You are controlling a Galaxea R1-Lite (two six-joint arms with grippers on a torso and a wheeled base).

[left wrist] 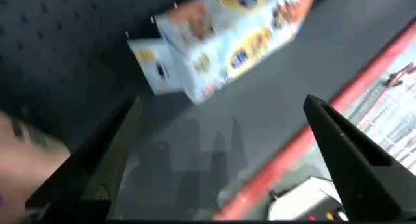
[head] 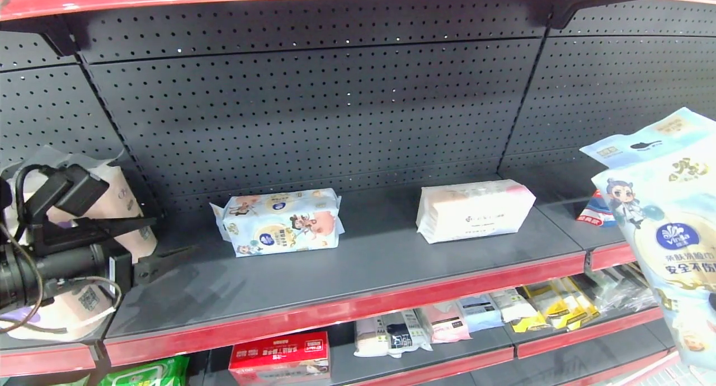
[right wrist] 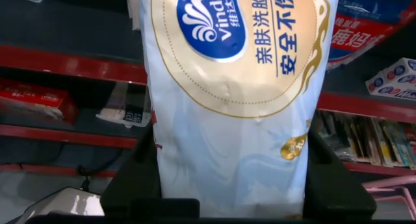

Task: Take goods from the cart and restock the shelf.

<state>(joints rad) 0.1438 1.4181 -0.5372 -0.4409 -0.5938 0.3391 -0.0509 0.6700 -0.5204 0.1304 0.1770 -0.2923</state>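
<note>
Pack [right wrist: 234, 87] held long-axis upright by right end effector [right wrist: 231, 143]; left end effector [left wrist: 222, 106] gapes.

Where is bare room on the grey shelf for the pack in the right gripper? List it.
Widest gap: bare shelf between the cartoon tissue pack and the white tissue pack. The front strip along the red edge is also free. Crowded: left of that cartoon pack, where the open left gripper sits.
</note>
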